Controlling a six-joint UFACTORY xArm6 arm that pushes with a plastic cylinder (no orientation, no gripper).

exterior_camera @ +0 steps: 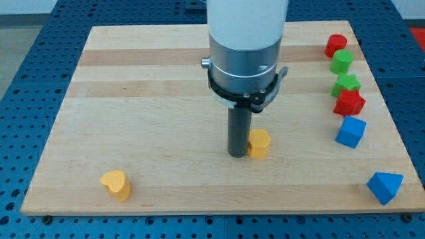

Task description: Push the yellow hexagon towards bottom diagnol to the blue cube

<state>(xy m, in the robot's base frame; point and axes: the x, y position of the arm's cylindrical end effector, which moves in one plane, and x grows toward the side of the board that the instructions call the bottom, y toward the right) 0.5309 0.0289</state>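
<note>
The arm [247,40] is cut off by the top edge. The rod [238,133] covers the yellow hexagon's [259,143] 9 o'clock side; contact with my tip [238,155] cannot be confirmed. The desk [166,86] hides the blue pegboard [26,40] beneath.

Right of my tip [237,155], the yellow hexagon [259,143] touches it, and beyond that the counter [159,99] lies bare up to the blue cube [350,131]. Above the cube, a red star [349,103], two green blocks [345,84] [341,61] and a red block [336,45] wall off that edge. A blue wedge [385,186] sits lower right; a yellow heart [116,184] lower left, well apart.
</note>
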